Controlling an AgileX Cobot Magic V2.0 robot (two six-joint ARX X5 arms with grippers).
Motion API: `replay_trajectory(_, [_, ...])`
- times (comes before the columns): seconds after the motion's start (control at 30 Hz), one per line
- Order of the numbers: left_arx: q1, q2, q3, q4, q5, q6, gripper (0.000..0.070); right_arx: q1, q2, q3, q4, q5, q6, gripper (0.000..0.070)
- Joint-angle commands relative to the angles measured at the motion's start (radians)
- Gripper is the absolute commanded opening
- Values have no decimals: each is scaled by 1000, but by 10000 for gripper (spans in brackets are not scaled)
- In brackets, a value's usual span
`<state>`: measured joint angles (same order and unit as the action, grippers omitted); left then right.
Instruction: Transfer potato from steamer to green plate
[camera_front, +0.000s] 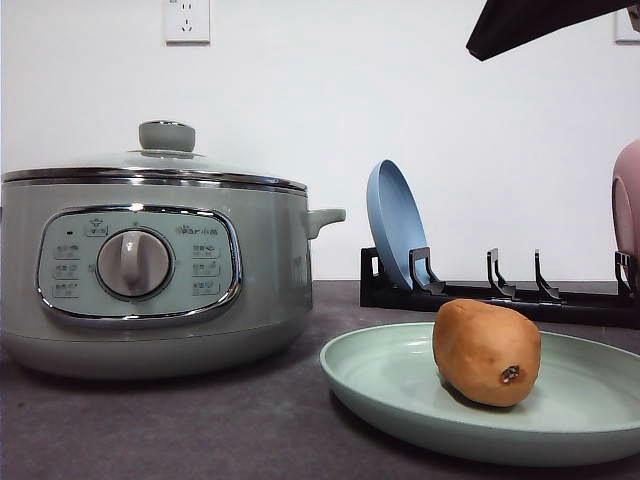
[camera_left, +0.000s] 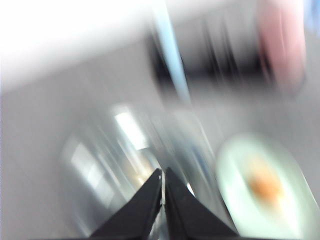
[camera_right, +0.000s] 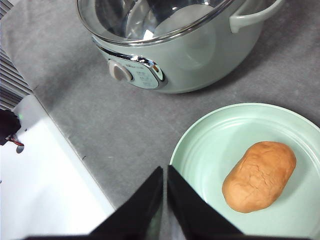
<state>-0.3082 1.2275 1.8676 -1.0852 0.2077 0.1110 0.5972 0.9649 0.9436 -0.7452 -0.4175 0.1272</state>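
Note:
The orange-brown potato (camera_front: 487, 351) lies on the pale green plate (camera_front: 400, 385) at the front right of the table, dark spot facing forward. To the left, apart from the plate, stands the steamer (camera_front: 150, 270) with its glass lid (camera_front: 167, 150) on. In the right wrist view my right gripper (camera_right: 165, 169) hangs shut and empty above the table, just off the green plate's (camera_right: 210, 145) rim, with the potato (camera_right: 260, 175) to one side and the steamer (camera_right: 200, 55) beyond. The left wrist view is motion-blurred. My left gripper (camera_left: 162, 171) is shut over the steamer (camera_left: 115, 165), high above the table.
A black dish rack (camera_front: 500, 295) stands behind the green plate, holding a blue plate (camera_front: 395, 222) and, at the right edge, a pink plate (camera_front: 627, 200). A dark arm part (camera_front: 540, 22) hangs at the top right. A white surface (camera_right: 45, 195) borders the grey table mat.

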Motion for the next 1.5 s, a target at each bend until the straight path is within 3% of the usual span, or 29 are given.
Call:
replay_trajectory(0.0, [36, -58, -20, 122, -1, 19, 0, 8, 5, 20, 8, -1, -8, 0])
replay_trajectory(0.2, [219, -286, -281, 436, -5, 36, 0, 8, 5, 20, 8, -1, -8, 0])
replay_trajectory(0.3, [287, -401, -449, 565, -52, 47, 0, 8, 5, 20, 8, -1, -8, 0])
replay_trajectory(0.43, [344, -552, -697, 746, -122, 45, 0, 8, 5, 20, 8, -1, -8, 0])
replay_trajectory(0.63, [376, -758, -1053, 947, -146, 45, 0, 8, 5, 20, 8, -1, -8, 0])
replay_trajectory(1.1, [380, -1066, -1556, 978, -194, 32, 0, 8, 5, 20, 9, -1, -8, 0])
replay_trajectory(1.47, [380, -1167, -1742, 968, -194, 27, 0, 8, 5, 20, 9, -1, -8, 0])
